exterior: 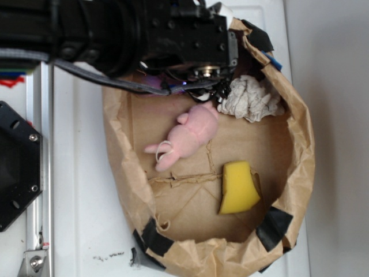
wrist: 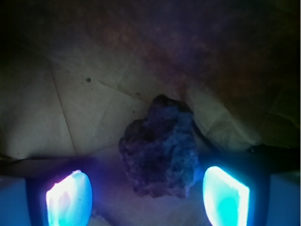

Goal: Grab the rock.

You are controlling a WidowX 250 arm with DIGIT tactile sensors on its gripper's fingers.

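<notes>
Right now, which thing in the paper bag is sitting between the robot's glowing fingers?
The rock, the dark rough lump between the open gripper. The pink plush toy, paper wad and yellow sponge lie apart.

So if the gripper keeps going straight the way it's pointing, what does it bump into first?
Probably the rock. In the wrist view it sits right between the open gripper fingers, on the brown paper. How far away it is, I can't tell.

Rough matt rock [wrist: 160, 153], creased paper bag [exterior: 300, 150]
</notes>
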